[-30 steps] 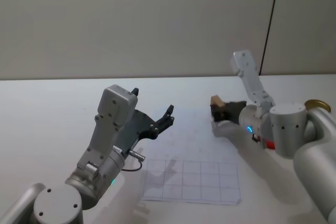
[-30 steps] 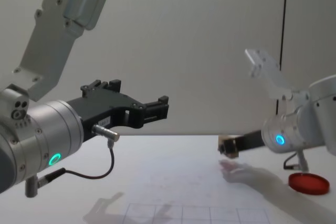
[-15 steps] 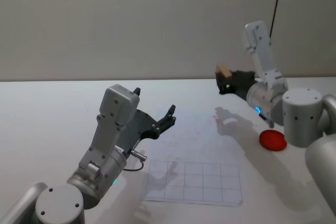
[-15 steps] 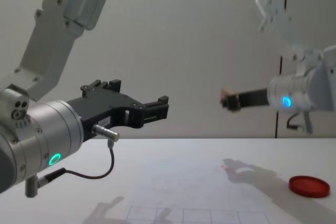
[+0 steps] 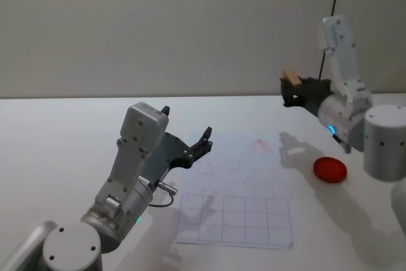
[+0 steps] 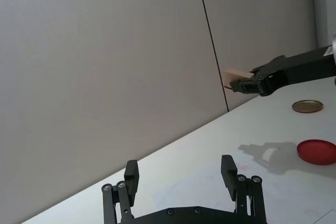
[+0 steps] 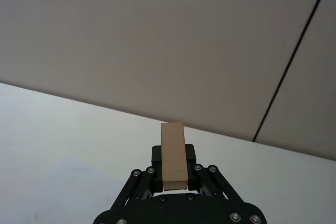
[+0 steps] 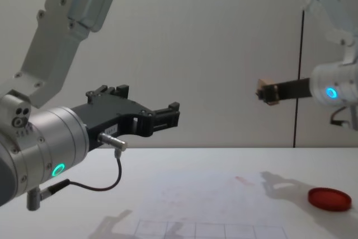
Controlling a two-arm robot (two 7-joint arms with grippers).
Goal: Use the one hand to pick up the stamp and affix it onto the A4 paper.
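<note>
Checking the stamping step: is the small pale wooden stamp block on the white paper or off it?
Off it. The right gripper holds the wooden stamp block high in the air, apart from the white paper.

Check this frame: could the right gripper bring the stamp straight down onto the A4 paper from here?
Probably not straight down: the right gripper holds the stamp high, beyond the A4 paper edge, near the ink pad. Nothing blocks shifting left first.

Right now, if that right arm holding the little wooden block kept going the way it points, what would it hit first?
Probably nothing soon. The right gripper holds the stamp high above the table, pointing roughly level; ahead lies open air, then the grey wall, though depth is unclear.
</note>
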